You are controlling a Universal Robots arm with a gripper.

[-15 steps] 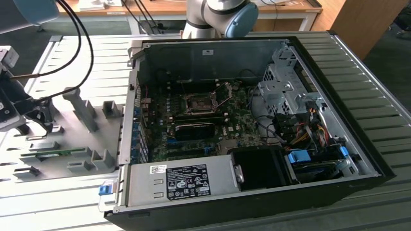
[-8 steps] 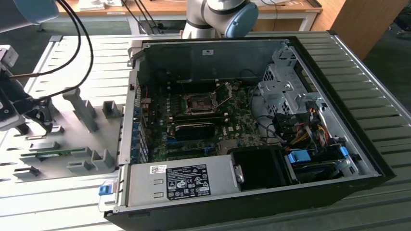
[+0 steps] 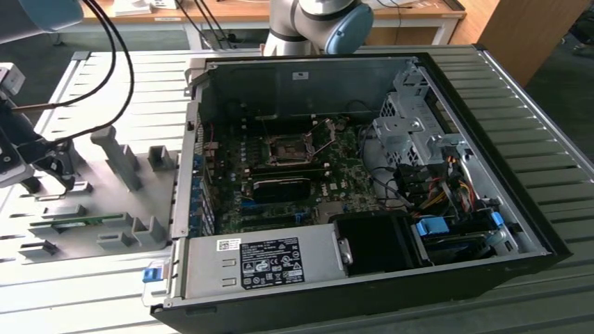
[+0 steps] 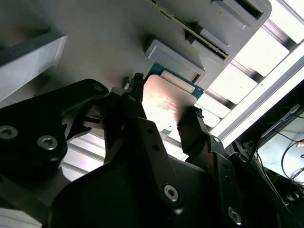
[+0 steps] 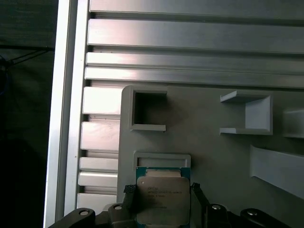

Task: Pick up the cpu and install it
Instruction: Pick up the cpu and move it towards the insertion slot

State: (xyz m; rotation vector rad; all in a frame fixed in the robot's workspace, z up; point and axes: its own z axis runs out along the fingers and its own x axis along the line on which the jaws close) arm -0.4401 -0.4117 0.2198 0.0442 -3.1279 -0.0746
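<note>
Your jaws are pinching the cpu (image 5: 163,198) by two opposite edges. In both wrist views a black finger (image 5: 129,199) sits tight against each side, w/ no gap showing. The cpu is metal plate up, w/ a thin green rim round the plate. It's at the grey fixture plate (image 5: 213,156), one free edge right by a low rectangular holder block (image 5: 163,156). You can't tell whether it rests on the plate or is just off it. Past that block the plate carries a square open pocket (image 5: 148,111) & a U-shaped grey block (image 5: 259,114), both apart from the cpu. In the exterior view the jaws are low at the exterior view's left edge, over the fixture plate. That plate lies on the slatted bench (image 3: 519,90), just beside the open PC case (image 3: 307,94), which takes the middle & the exterior view's right. Inside the case the mobo (image 3: 278,205) lies flat, w/ its silvery socket frame (image 3: 291,149) near the middle, well apart from the cpu. The arm's base (image 3: 307,24) stands at the far side of the case.
</note>
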